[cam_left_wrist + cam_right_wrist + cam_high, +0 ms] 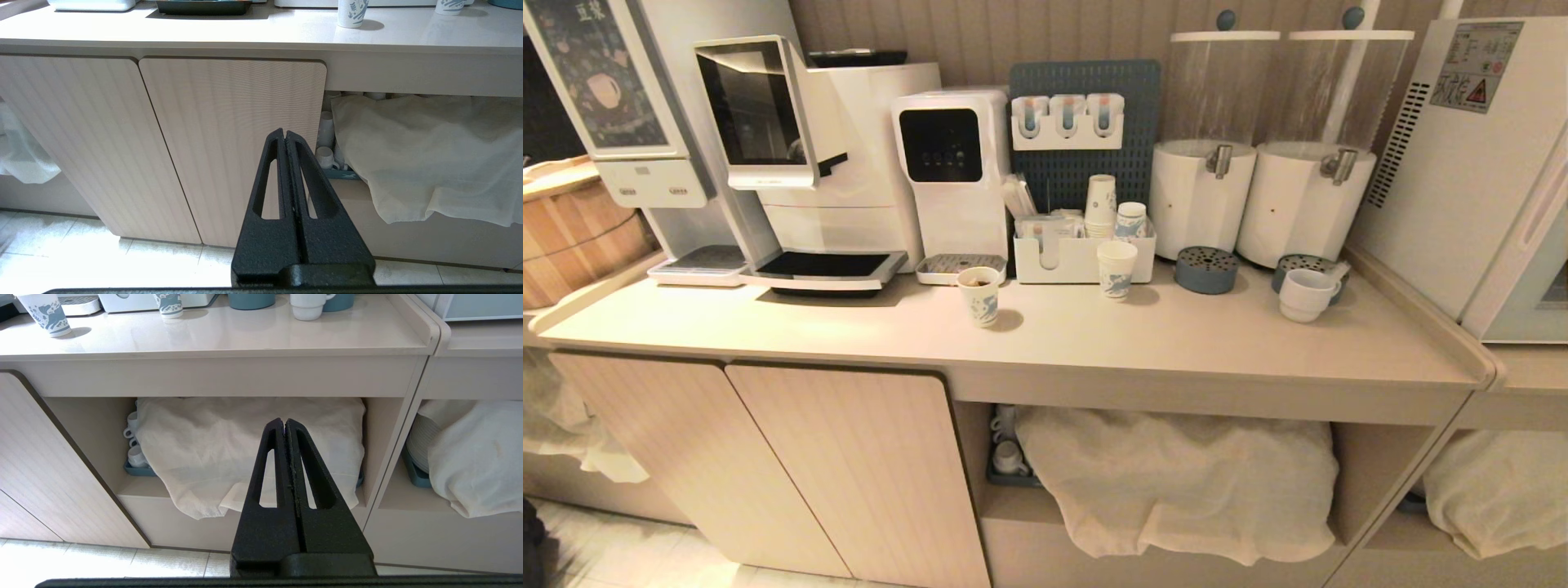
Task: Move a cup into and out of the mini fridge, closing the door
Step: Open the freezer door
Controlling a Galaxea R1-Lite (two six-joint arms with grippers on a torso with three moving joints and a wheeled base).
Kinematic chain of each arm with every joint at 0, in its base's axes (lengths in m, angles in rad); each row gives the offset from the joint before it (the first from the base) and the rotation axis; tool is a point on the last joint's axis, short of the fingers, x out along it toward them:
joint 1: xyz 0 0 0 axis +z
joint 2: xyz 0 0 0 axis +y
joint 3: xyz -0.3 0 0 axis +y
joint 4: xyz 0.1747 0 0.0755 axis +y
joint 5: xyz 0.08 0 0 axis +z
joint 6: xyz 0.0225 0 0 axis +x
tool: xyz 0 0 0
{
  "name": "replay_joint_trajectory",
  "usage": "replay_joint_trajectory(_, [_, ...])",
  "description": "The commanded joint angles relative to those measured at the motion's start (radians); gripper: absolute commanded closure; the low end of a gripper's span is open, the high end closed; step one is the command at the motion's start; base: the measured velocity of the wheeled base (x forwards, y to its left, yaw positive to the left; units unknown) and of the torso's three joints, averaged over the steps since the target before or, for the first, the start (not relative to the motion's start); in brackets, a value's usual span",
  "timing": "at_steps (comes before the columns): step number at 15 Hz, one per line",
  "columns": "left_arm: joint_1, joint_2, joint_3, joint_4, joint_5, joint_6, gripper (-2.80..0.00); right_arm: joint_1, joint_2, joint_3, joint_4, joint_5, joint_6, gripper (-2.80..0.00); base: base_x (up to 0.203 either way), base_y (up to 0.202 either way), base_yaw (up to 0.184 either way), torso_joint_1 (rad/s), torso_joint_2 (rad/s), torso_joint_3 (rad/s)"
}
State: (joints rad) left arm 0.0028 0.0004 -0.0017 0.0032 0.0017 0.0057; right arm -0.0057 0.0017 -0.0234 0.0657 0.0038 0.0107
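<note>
- The cup (1305,293) stands upright on the bench (1094,343) near its right end, just in front of the right drink dispenser (1311,196), touching or just beside a blue drip stand (1298,265); its handle points right, toward the fridge
- The mini fridge (1470,171) sits past the bench's right edge on the neighbouring counter; its door (1531,269) looks closed, though only part shows
- Judged first step: open that door before lifting anything, so the cup has a clear way in
- The right arm is the nearer one; grip the cup across the rim, away from the handle, and lift straight up to clear the drip stand
- The paper cups (1116,268) stand well apart, mid-bench
- Left gripper (283,134) and right gripper (284,424) are both clenched on nothing, low before the cupboard front, below the bench edge
</note>
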Motion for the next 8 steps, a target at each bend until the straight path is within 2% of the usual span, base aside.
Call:
replay_joint_trajectory(1, [0.000, 0.000, 0.000, 0.000, 0.000, 0.000, 0.00, 0.000, 0.001, 0.000, 0.001, 0.001, 0.000, 0.00, 0.000, 0.000, 0.000, 0.000, 0.00, 0.000])
replay_joint_trajectory(8, [0.000, 0.000, 0.000, 0.000, 0.000, 0.000, 0.00, 0.000, 0.001, 0.000, 0.000, 0.001, 0.000, 0.00, 0.000, 0.000, 0.000, 0.000, 0.00, 0.000])
